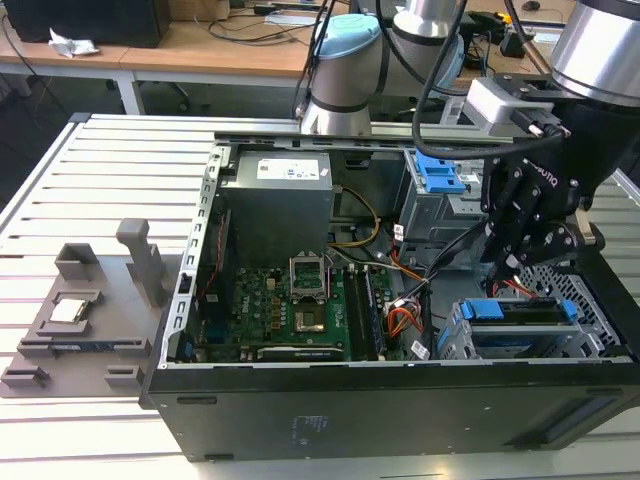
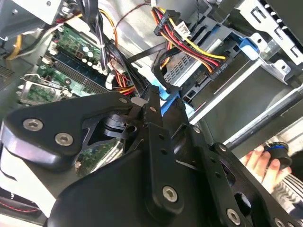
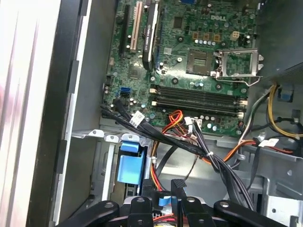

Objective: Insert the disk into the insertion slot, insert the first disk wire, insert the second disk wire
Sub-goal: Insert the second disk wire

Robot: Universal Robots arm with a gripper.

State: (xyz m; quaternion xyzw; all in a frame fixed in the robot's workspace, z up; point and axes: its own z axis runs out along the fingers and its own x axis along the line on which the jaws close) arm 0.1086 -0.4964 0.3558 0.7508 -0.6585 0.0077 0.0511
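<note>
Exterior view showed the disk [image 1: 520, 312] already lying in the insertion slot [image 1: 592, 298], at about four o'clock in the open computer case [image 1: 400, 410], its blue carrier flush with the cage mouth; the first step looked done. The gripper [image 1: 512, 262] hung just above that cage, at about three o'clock, with the motherboard [image 1: 290, 310] well apart toward nine o'clock. In both wrist views the claw [image 3: 163, 201] [image 2: 142, 101] appeared part open by the disk wires, with no plug gripped yet; so I judged a wire insertion to be the step in hand. That step called for squaring the plug with the disk's port and pressing straight, clear of the loose cable bundle [image 3: 208, 153].
</note>
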